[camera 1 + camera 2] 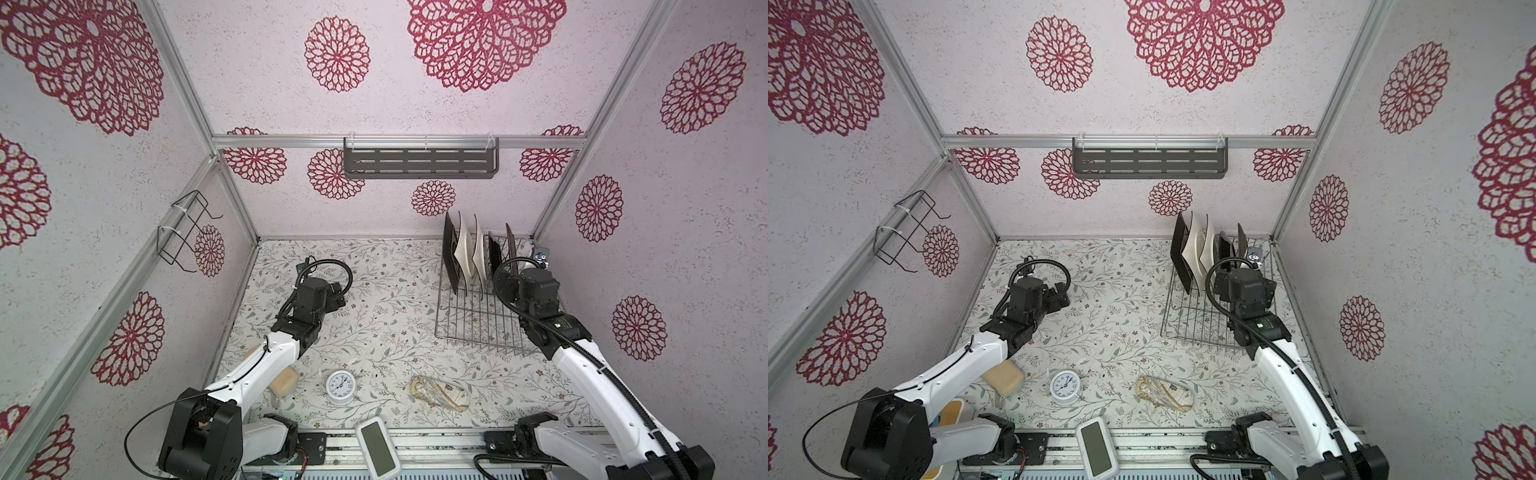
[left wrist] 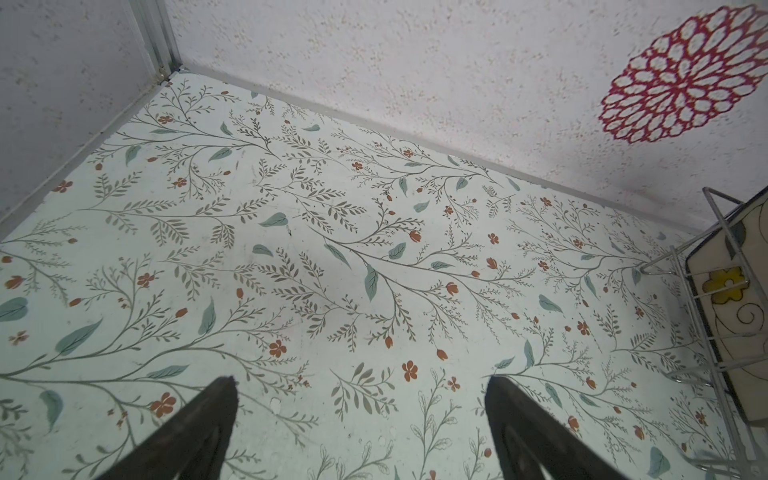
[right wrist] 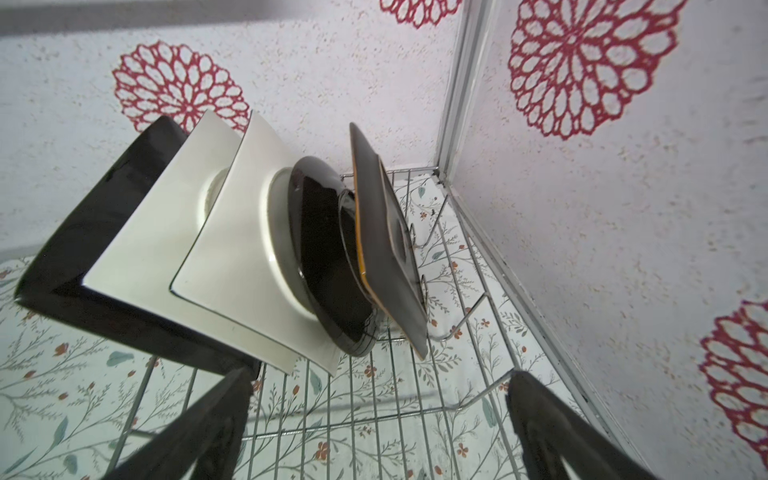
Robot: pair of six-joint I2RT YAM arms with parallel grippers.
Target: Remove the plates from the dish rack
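In both top views the right arm's black wrist housing (image 1: 534, 291) covers the lower parts of the rightmost black and dark brown dinner plates (image 1: 465, 253) standing in the silver wire dish rack (image 1: 469, 316), so their number cannot be told from above. The right gripper (image 3: 380, 376) is hidden behind that housing too — in its wrist view only two dark fingers (image 3: 199, 428) show, cut off by the picture's edge. The left wrist view crops a cream flower-painted rectangular plate (image 2: 731, 299) and the rack at its border. A beige rounded block (image 1: 286, 382) lies partly under the left arm's white link (image 1: 266, 365). A small blue-and-silver thing (image 1: 541, 254) at the rack's far corner is too small to name.
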